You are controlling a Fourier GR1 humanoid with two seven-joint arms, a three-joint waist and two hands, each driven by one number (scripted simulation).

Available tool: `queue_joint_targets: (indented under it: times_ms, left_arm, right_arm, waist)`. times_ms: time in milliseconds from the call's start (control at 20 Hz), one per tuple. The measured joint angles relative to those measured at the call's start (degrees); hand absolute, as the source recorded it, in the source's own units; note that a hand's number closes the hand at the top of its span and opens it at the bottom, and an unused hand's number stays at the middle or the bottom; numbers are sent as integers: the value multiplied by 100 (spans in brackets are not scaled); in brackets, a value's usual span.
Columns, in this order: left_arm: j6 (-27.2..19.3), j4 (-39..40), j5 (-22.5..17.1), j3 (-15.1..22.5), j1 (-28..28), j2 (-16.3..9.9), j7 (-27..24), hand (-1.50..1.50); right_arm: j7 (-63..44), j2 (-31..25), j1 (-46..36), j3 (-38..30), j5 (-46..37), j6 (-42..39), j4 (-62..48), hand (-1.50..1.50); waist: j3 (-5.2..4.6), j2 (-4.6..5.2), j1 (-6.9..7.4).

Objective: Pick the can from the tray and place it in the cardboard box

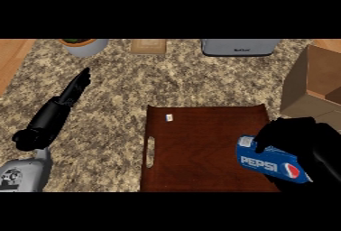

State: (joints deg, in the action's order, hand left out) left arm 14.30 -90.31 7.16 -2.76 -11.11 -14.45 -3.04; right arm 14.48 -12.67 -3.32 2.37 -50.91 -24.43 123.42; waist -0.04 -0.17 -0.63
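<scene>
Granite counter (200, 76): can (272, 161) partly hidden in right robot hand (293, 135), box (313, 85) cut off.

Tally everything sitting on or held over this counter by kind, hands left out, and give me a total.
Can: 1, blue, held in the right hand at the tray's right edge
Tray: 1, dark wood
Cardboard box: 1, at the right
Plant pot: 1
Grey appliance: 1
Small tan board: 1
Small white item on the tray: 1
Total: 7

one can (272, 164), one tray (200, 149), one box (313, 85)
</scene>
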Motion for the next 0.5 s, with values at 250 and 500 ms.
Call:
queue_joint_targets:
  times_ms: [250, 500]
  left_arm:
    - [57, 21, -8, -9, -94, -16, 28, 0]
    - [37, 146, 73, 7, -102, 28, -105, 0]
  right_arm:
    - [-952, 198, -788, -1024, 528, -246, -270, 150]
    - [-1354, -193, -1804, -1970, 955, -338, -1253, 150]
  waist:
    - [0, 15, 48]
    - [2, 25, 84]
